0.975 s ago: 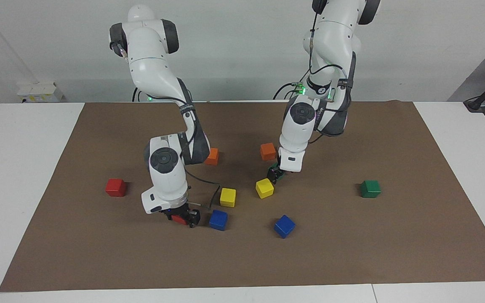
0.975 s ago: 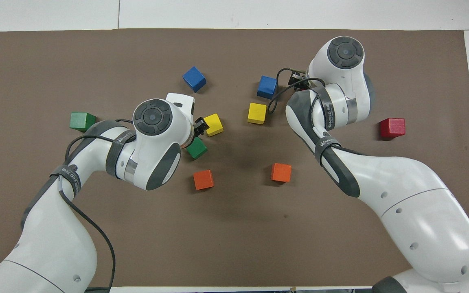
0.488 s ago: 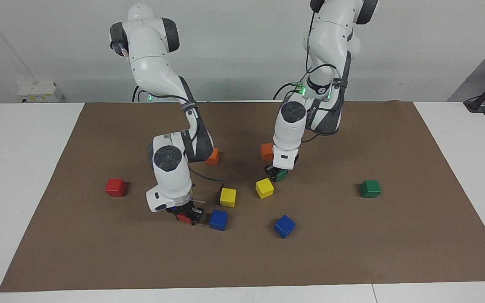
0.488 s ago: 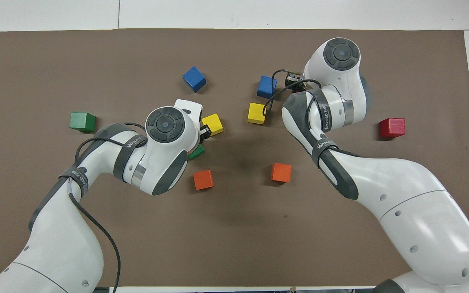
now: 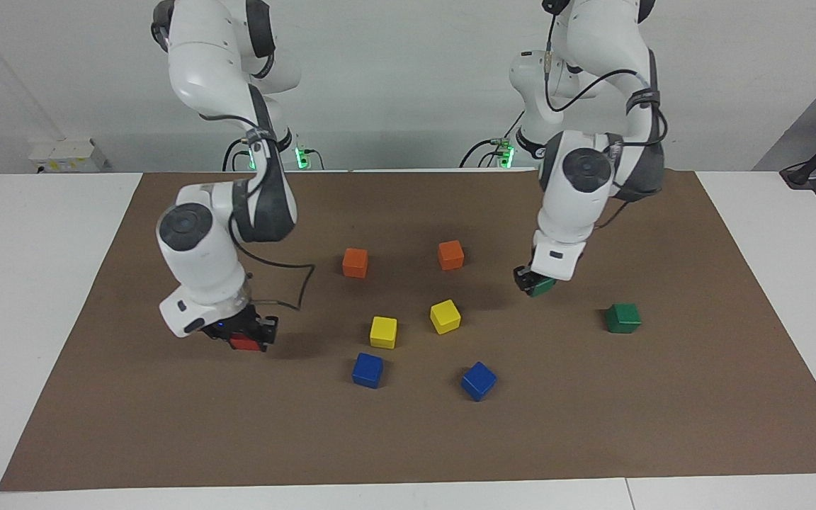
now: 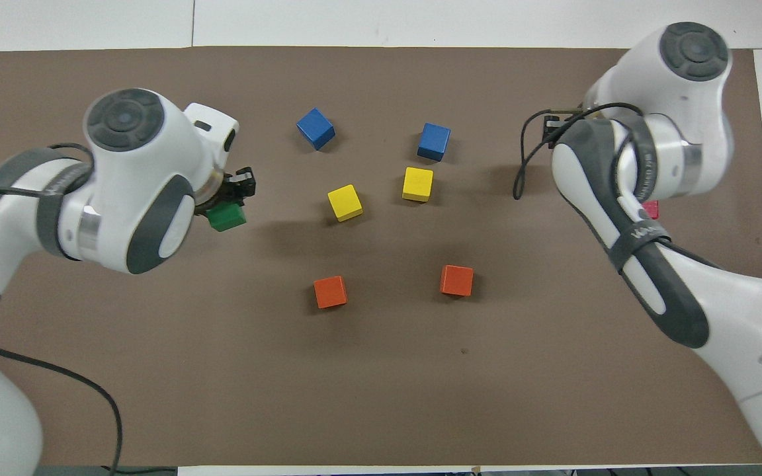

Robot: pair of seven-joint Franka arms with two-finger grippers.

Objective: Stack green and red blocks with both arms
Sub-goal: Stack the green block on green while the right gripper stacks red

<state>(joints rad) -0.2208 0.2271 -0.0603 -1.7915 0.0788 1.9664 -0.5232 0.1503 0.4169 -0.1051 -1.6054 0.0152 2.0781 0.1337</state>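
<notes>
My left gripper (image 5: pixel 537 282) is shut on a green block (image 5: pixel 541 286) and holds it well above the brown mat, between an orange block and the second green block (image 5: pixel 623 317), which rests toward the left arm's end. From overhead, the held green block (image 6: pixel 225 215) shows beside the left wrist, which hides the resting one. My right gripper (image 5: pixel 245 338) is shut on a red block (image 5: pixel 244 343), well above the mat toward the right arm's end. The second red block (image 6: pixel 650 209) peeks out beside the right arm in the overhead view; the facing view hides it.
Two orange blocks (image 5: pixel 355 262) (image 5: pixel 450 254), two yellow blocks (image 5: pixel 383 331) (image 5: pixel 445 316) and two blue blocks (image 5: pixel 367 370) (image 5: pixel 478 380) lie in the middle of the mat (image 5: pixel 408 439). White tabletop borders the mat at both ends.
Both grippers closed on their blocks and carried them outward from the middle: the left with the green block toward the left arm's end, the right with the red block toward the right arm's end.
</notes>
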